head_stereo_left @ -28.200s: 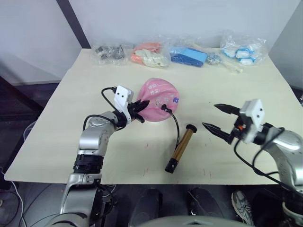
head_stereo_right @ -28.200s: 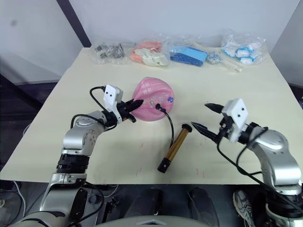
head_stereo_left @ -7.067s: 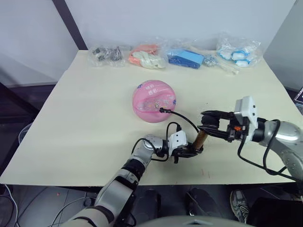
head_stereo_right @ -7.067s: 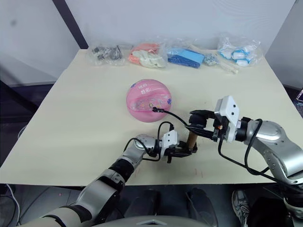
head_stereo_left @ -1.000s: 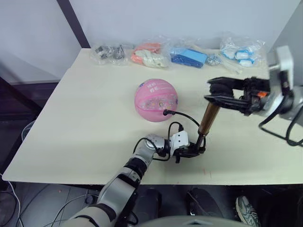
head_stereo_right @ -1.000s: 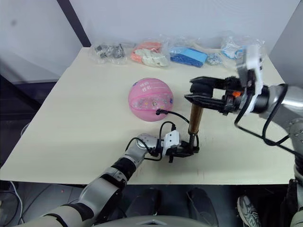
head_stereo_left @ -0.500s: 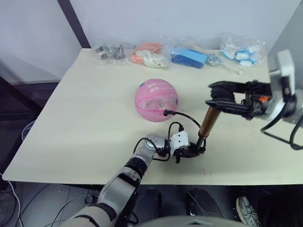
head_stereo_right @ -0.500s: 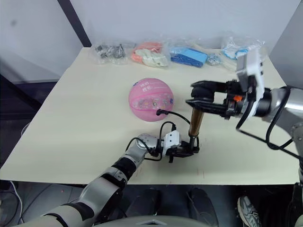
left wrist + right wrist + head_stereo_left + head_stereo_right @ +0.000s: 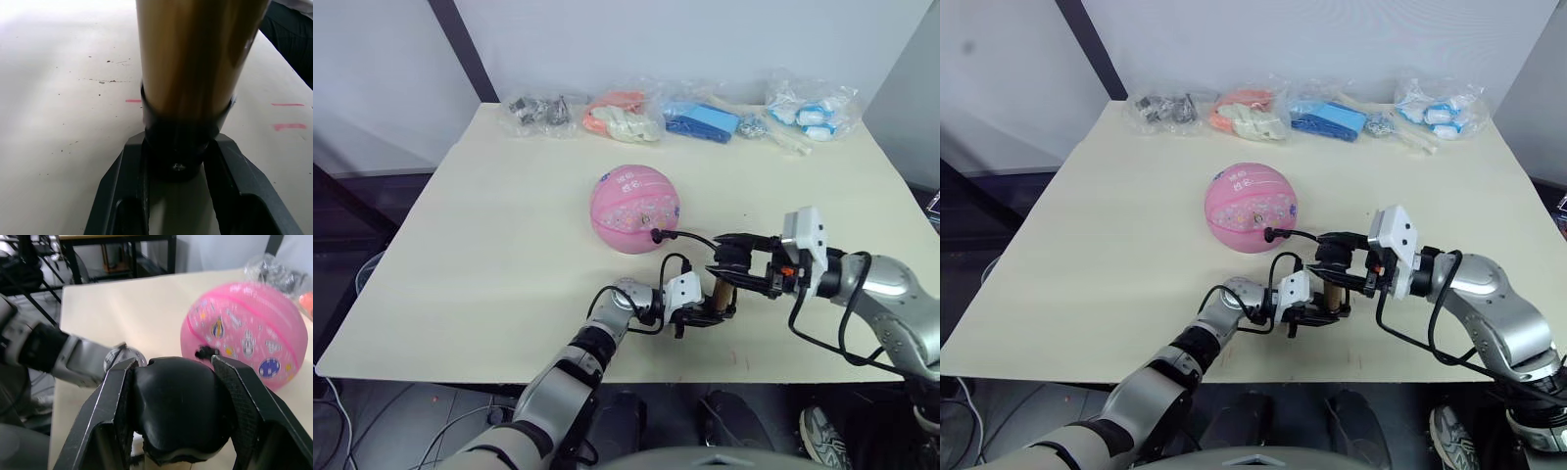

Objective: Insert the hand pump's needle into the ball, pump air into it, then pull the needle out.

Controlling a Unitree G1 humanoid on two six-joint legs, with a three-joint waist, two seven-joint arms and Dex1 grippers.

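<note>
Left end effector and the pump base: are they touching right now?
Touching. In the left wrist view the left end effector has both fingers pressed against the black bottom cap of the pump, with no gap on either side.

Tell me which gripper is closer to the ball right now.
Right. The right gripper, shut on the pump handle, sits just off the ball toward the table's front edge. The left gripper, clamping the pump's base, is lower, further from it.
</note>
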